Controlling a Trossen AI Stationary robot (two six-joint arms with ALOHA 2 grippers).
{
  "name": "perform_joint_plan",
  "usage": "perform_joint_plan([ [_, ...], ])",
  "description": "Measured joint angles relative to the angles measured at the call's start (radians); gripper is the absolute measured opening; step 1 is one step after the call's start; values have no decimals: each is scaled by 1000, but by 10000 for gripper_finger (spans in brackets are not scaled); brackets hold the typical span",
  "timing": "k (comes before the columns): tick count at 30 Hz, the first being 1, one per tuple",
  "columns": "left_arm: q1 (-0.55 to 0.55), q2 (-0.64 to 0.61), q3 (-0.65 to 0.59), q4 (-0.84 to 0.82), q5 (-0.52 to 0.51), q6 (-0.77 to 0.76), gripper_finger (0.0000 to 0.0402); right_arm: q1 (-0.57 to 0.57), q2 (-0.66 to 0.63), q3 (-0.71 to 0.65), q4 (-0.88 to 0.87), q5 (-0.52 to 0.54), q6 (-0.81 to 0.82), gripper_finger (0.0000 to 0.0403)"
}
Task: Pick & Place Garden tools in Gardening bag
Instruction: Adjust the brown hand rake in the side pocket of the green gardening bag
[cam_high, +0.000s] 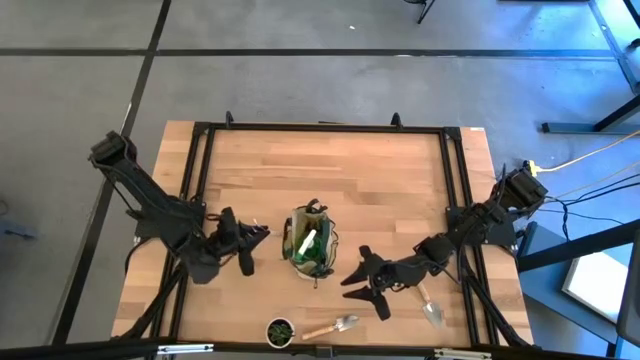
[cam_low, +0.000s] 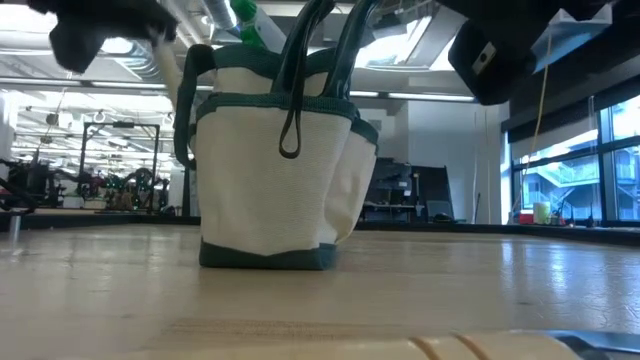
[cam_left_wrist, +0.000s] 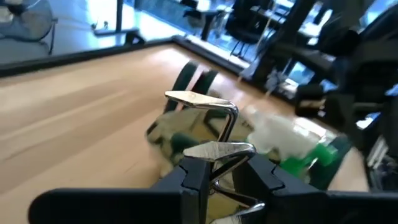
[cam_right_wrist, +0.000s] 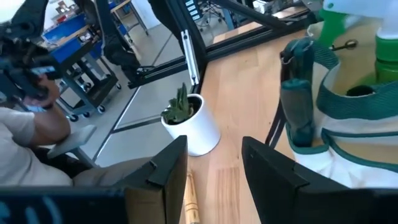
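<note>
Gardening bag (cam_high: 309, 248) mid-table, between both arms.
From above we see a trowel (cam_high: 334, 326) near the front edge; the right wrist view alone shows a person beside the white pot (cam_right_wrist: 189, 123). Left gripper (cam_left_wrist: 211, 124) grips a hand rake; right gripper (cam_right_wrist: 214, 168) stands open, empty.

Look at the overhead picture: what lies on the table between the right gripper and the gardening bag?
Nothing: in the high view only bare wood separates the right gripper from the gardening bag.
</note>
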Motion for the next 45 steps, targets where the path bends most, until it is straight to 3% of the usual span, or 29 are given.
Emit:
perform_joint_plan([
  [5,16,29,0,-53,45,-57,50,-13,0,0,-2,-3,15,156],
  [14,20,38,0,176,66,149,50,-16,0,0,-11,-3,18,156],
  [32,33,83,31,269,84,282,50,-14,0,0,-43,-4,39,156],
  [39,69,133,31,475,150,442,50,-14,0,0,-57,-3,59,156],
  [45,90,136,31,490,161,464,50,-14,0,0,-78,-3,62,156],
])
